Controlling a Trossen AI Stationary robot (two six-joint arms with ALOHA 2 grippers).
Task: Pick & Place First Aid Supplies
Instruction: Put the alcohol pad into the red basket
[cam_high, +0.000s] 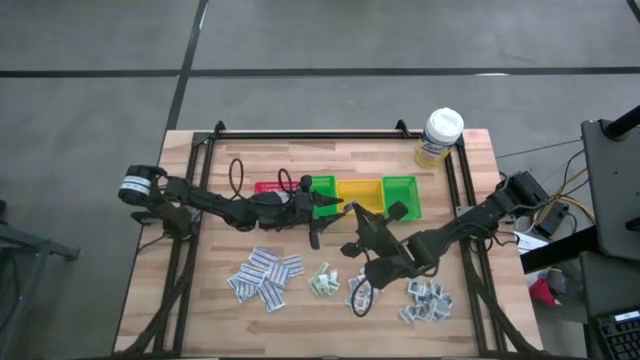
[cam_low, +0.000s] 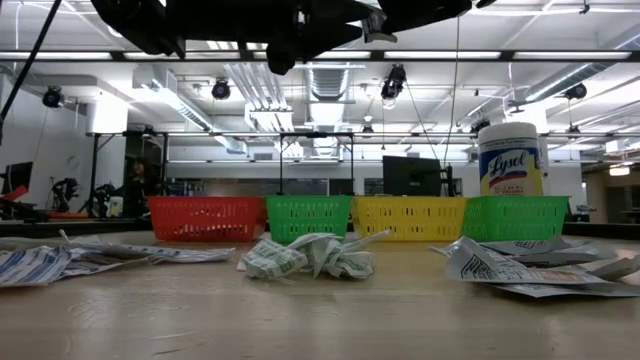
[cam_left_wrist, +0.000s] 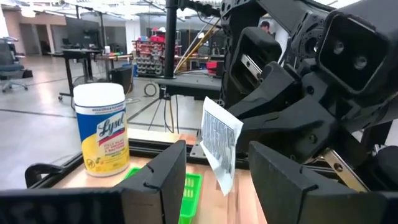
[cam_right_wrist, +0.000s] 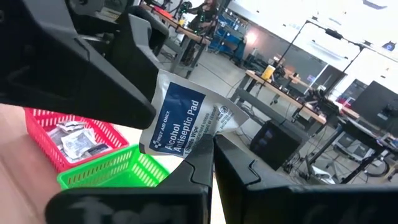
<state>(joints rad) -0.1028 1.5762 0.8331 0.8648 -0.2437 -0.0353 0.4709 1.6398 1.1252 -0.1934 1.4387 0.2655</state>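
My right gripper (cam_high: 350, 212) (cam_right_wrist: 212, 149) is shut on a white and blue alcohol antiseptic pad packet (cam_right_wrist: 180, 124), in the air over the yellow bin. My left gripper (cam_high: 318, 208) (cam_left_wrist: 217, 168) is open right next to it. Its two fingers (cam_left_wrist: 165, 177) stand on either side of the packet (cam_left_wrist: 221, 146) and do not touch it. Other packets lie in piles on the near half of the table (cam_high: 265, 275) (cam_high: 322, 280) (cam_high: 428, 300). They also show in the low view (cam_low: 310, 255). My right gripper pinches the packet by one corner (cam_right_wrist: 204, 142) between its two fingers. The rest of the packet stands free beyond the fingertips. It is lifted clear of the table and the bins.
Four small bins stand in a row mid-table: red (cam_high: 268, 187) with packets in it (cam_right_wrist: 78, 140), green, yellow (cam_high: 360, 193), green (cam_high: 400, 195). A white-capped bottle with a yellow label (cam_high: 440, 135) stands at the far right. A black rail (cam_high: 330, 133) runs along the table's far edge.
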